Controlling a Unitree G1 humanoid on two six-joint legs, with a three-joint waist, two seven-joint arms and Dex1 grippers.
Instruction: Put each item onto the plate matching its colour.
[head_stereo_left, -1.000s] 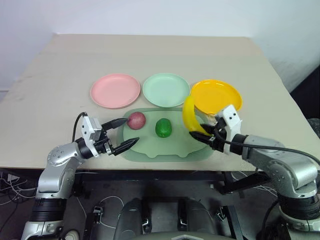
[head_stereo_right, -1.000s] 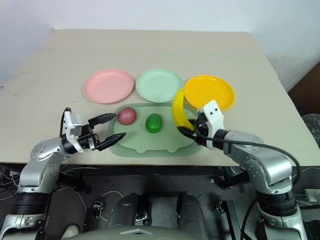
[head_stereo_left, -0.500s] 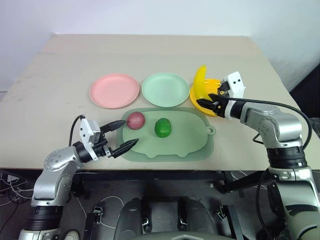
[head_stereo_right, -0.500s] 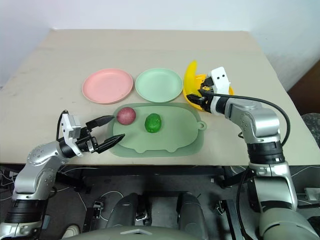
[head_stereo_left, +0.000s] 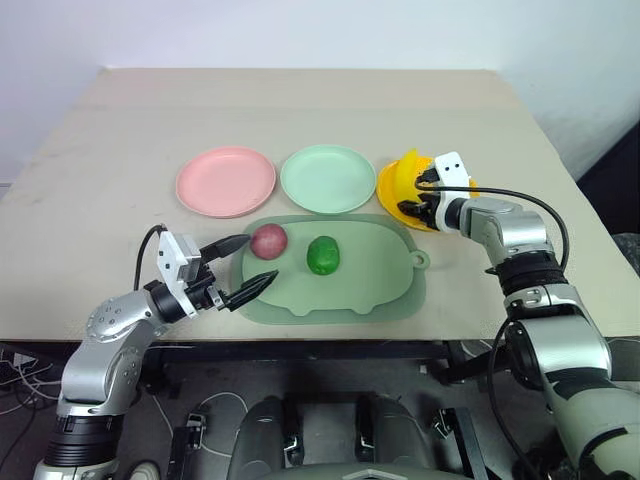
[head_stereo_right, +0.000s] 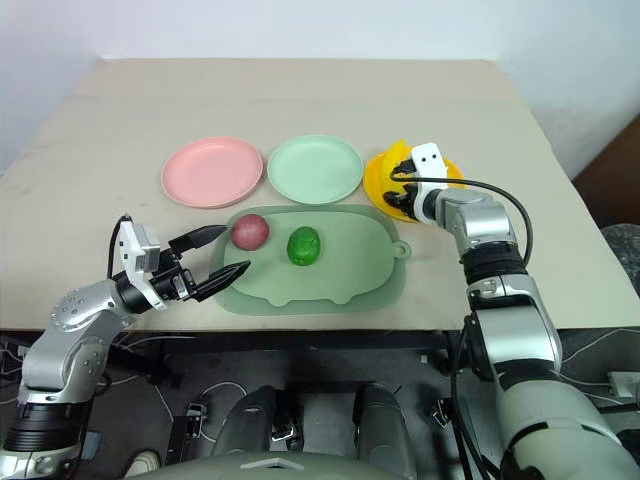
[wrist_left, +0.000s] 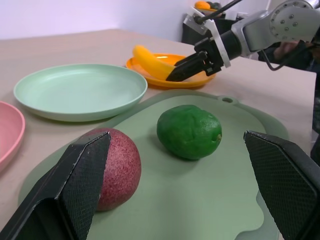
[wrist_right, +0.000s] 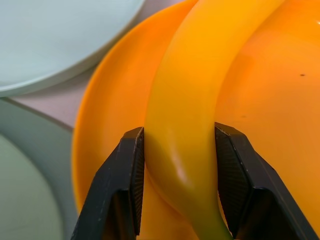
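A beige table (head_stereo_left: 300, 110) stood in front of the robot. Across its middle, three round plates sat in a row: a pink plate (head_stereo_left: 225, 181) on the robot's left, a mint green plate (head_stereo_left: 328, 178) in the centre, and a yellow plate (head_stereo_left: 392, 186) on the right. Just in front of the plates lay a large pale green tray (head_stereo_left: 370, 275) with rounded corners. On the tray, a reddish-pink ball (head_stereo_left: 268, 240) and a dark green oval fruit (head_stereo_left: 323, 255) rested side by side but apart, the ball nearer the pink plate.

The right gripper (wrist_right: 177, 187) was reaching over the yellow plate, its two black fingers (wrist_right: 122, 190) clamped on either side of a yellow banana (wrist_right: 192, 115). The banana was over the yellow plate; whether it was resting on it could not be told.

The left gripper (head_stereo_left: 240, 268) hovered at the tray's left edge, just beside the ball, its fingers spread wide apart and holding nothing. One fingertip pointed toward the ball without touching it.
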